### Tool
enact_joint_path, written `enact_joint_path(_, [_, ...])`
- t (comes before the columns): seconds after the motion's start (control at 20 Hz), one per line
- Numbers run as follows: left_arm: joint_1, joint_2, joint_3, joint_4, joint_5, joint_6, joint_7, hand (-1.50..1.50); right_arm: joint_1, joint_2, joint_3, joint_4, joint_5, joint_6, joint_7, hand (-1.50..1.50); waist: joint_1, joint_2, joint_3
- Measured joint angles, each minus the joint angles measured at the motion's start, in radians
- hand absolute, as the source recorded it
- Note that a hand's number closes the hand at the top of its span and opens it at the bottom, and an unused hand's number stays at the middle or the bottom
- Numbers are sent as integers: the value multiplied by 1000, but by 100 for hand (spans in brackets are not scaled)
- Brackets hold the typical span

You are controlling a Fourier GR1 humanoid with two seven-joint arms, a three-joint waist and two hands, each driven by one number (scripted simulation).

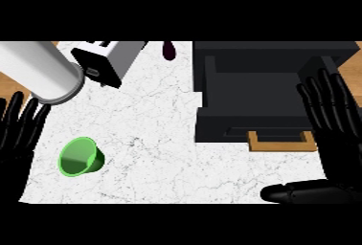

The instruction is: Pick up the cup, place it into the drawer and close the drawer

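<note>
Both hands open, empty.

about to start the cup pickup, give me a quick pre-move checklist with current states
1. Green cup in view and unobstructed on the counter: ok.
2. Cup upright: ok, it stands on its base.
3. Drawer open: ok.
4. Drawer free of contents: ok, nothing shows inside.
5. Left hand open, holding nothing: ok.
6. Right hand open, holding nothing: ok.

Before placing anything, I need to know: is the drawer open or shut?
Open. The drawer sticks out from its dark cabinet, its hollow inside visible from above, tan handle toward the robot.
</note>
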Motion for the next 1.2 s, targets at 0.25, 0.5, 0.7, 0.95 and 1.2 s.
enact_joint_path(0.25, [9,1,27,16,13,-24,9,-150,4,10,0,18,9,5,-12,-150,0,0,0])
enact_joint_path(0.5, [5,-22,15,34,-31,-9,14,-150,-31,20,-8,29,14,-6,-15,-150,0,0,0])
enact_joint_path(0.7, [25,-23,33,47,-34,-22,9,-150,-18,18,-9,3,13,-3,-2,-150,0,0,0])
enact_joint_path(0.95, [36,-17,63,134,-53,-55,-31,-150,-20,1,-44,18,-18,21,-3,-150,-1,0,0])
enact_joint_path(1.2, [61,-30,75,214,-101,-77,-98,-150,-33,8,-36,47,0,21,-21,-150,0,0,0])
